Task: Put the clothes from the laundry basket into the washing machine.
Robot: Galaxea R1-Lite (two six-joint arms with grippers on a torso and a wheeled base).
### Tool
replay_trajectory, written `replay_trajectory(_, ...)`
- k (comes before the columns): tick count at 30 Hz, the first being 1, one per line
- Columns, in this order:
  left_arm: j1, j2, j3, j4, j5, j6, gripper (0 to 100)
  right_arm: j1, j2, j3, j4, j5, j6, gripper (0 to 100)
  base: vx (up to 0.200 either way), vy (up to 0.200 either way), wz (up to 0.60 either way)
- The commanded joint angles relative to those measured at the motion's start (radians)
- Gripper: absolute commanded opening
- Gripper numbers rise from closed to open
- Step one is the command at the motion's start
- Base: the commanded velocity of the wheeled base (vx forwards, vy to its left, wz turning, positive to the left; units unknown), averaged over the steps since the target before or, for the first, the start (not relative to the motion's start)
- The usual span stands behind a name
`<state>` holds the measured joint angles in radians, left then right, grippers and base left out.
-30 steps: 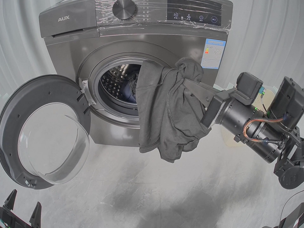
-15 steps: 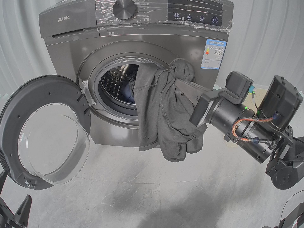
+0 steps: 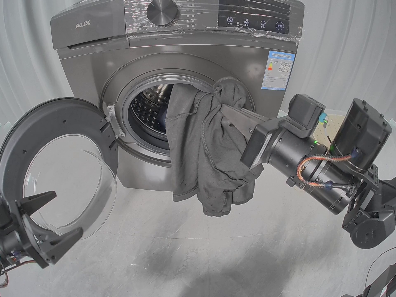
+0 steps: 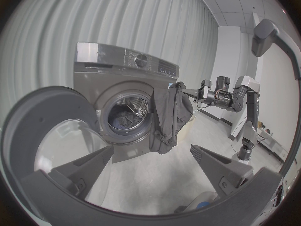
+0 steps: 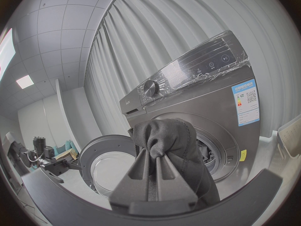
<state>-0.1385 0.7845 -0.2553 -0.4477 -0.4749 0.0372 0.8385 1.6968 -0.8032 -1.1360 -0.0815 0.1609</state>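
Dark garment [image 3: 206,145] hangs at the washer [image 3: 95,62] mouth, its top bunched in the right gripper [image 3: 225,109], which is clamped on it. Cloth drapes left of and below the fingers. Grey floor [image 3: 198,252], pale curtain [image 3: 354,42] behind. Door [image 3: 53,116] open, left. Garment and right arm have shifted left toward the drum. Left gripper [image 3: 68,212], spread and empty, has risen before the door.

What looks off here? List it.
Crinkled plastic film covers the washer's control panel. The grey garment, pinched in the right gripper, hangs outside the drum, and its hem dangles below the door opening. Nothing looks spilled or broken.
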Motion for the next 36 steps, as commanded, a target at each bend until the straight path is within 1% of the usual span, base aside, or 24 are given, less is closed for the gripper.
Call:
replay_trajectory(1,-0.095,0.337,-0.064,-0.134,-0.027,0.004,100,0.017,0.007,0.001,-0.001,0.003,0.0,0,0.0,0.0,0.0)
replay_trajectory(3,-0.108,0.364,-0.081,-0.138,-0.027,0.0,100,0.019,0.007,0.004,-0.001,0.003,0.0,0,0.0,0.0,0.0)
replay_trajectory(4,-0.136,0.412,-0.11,-0.14,-0.028,-0.005,100,0.021,0.007,0.004,-0.001,0.002,0.0,0,0.0,0.0,0.0)
replay_trajectory(7,-0.168,0.478,-0.142,-0.141,-0.03,-0.011,100,0.022,0.009,0.001,-0.001,0.0,0.0,0,0.0,0.0,0.0)
replay_trajectory(11,-0.21,0.567,-0.199,-0.161,-0.028,-0.031,100,0.027,0.009,0.004,-0.001,-0.006,0.0,0,0.0,0.0,0.0)
replay_trajectory(14,-0.23,0.618,-0.242,-0.186,-0.03,-0.059,100,0.027,0.009,0.004,-0.001,-0.006,0.0,0,0.0,0.0,0.0)
replay_trajectory(15,-0.242,0.641,-0.262,-0.195,-0.031,-0.085,100,0.027,0.009,0.004,-0.001,-0.006,0.0,0,0.0,0.0,0.0)
replay_trajectory(17,-0.262,0.665,-0.288,-0.203,-0.031,-0.119,100,0.027,0.009,0.004,-0.001,-0.007,0.0,0,0.0,0.0,0.0)
replay_trajectory(18,-0.271,0.679,-0.298,-0.207,-0.031,-0.135,100,0.027,0.009,0.004,-0.001,-0.007,0.0,0,0.0,0.0,0.0)
replay_trajectory(19,-0.276,0.687,-0.306,-0.21,-0.031,-0.143,100,0.028,0.009,0.004,-0.001,-0.007,0.0,0,0.0,0.0,0.0)
replay_trajectory(20,-0.276,0.687,-0.306,-0.21,-0.031,-0.143,100,0.028,0.009,0.004,-0.001,-0.007,0.0,0,0.0,0.0,0.0)
replay_trajectory(21,-0.282,0.713,-0.318,-0.22,-0.033,-0.149,100,0.028,0.009,0.004,-0.001,-0.007,0.0,0,0.0,0.0,0.0)
replay_trajectory(22,-0.283,0.719,-0.321,-0.223,-0.033,-0.148,100,0.028,0.009,0.006,-0.001,-0.007,0.0,0,0.0,0.0,0.0)
replay_trajectory(27,-0.299,0.777,-0.331,-0.273,-0.076,-0.155,100,0.03,0.009,0.004,-0.001,-0.007,0.0,0,0.0,0.0,0.0)
replay_trajectory(36,-0.305,0.885,-0.346,-0.348,-0.076,-0.155,100,0.036,0.007,0.006,-0.001,-0.009,0.0,0,0.0,0.0,0.0)
